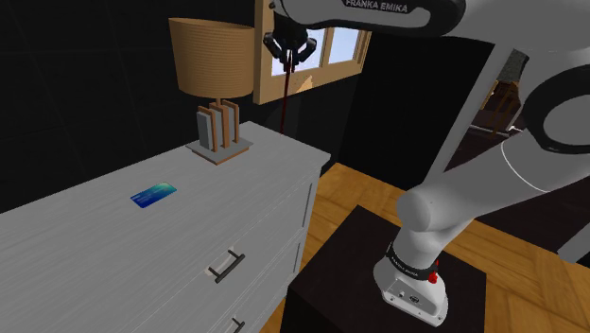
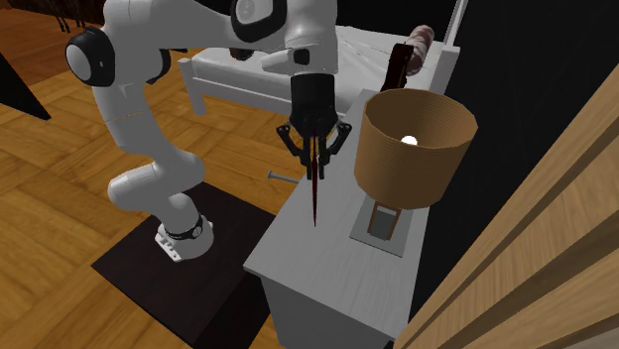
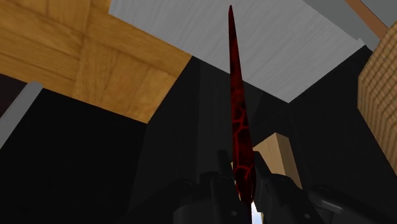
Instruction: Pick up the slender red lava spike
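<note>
A slender dark red spike with brighter red cracks hangs point down from my black gripper, whose fingers are shut on its thick upper end. In the shoulder view the gripper is high above the far corner of the white dresser, beside the lamp, with the spike dangling below it. In the second exterior view the gripper holds the spike well clear of the dresser top, its tip in the air.
A lamp with a tan shade and a grey-and-wood base stands at the dresser's far end. A blue card lies on the dresser top. Wooden floor and my dark stand lie beside the dresser. A window frame is behind.
</note>
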Controlling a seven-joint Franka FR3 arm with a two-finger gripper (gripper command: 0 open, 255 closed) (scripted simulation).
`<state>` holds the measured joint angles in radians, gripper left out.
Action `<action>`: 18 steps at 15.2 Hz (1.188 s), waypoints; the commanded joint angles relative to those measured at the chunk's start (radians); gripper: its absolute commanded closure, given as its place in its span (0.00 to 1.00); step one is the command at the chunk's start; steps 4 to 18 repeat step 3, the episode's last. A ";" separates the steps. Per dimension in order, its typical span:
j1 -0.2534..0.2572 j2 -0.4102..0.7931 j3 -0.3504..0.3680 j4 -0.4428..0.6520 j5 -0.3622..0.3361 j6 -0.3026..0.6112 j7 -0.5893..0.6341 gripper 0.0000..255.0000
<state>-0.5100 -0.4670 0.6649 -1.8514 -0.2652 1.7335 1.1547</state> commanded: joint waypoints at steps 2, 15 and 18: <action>-0.006 0.013 0.005 0.040 -0.005 -0.028 -0.007 1.00; -0.006 0.013 0.005 0.040 -0.005 -0.028 -0.007 1.00; -0.006 0.013 0.005 0.040 -0.005 -0.028 -0.007 1.00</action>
